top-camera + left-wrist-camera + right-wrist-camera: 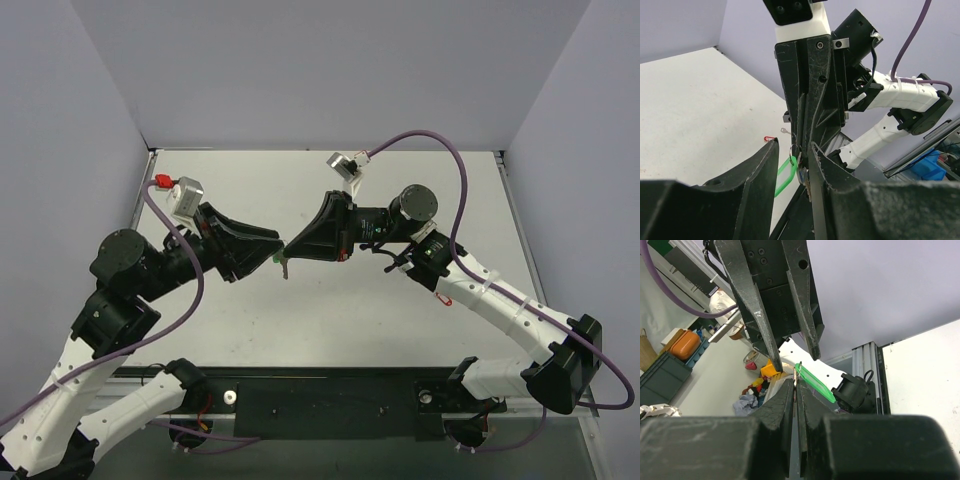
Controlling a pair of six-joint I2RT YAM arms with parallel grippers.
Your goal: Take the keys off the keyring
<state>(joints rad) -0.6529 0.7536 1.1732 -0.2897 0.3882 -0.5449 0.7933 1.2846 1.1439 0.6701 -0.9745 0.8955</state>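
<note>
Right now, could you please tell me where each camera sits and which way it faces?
Top external: above and behind both arms, looking down on the table; both show.
Left wrist: behind its own open fingers, facing the right gripper.
Right wrist: behind its own shut fingers, facing the left gripper.
All three share the green keyring fob.

1. Two claws: left gripper [276, 247] and right gripper [292, 250], tip to tip.
2. One green keyring fob [785, 176], at the claws' tips.
3. One red oval piece [445, 300], well right of both claws.
</note>
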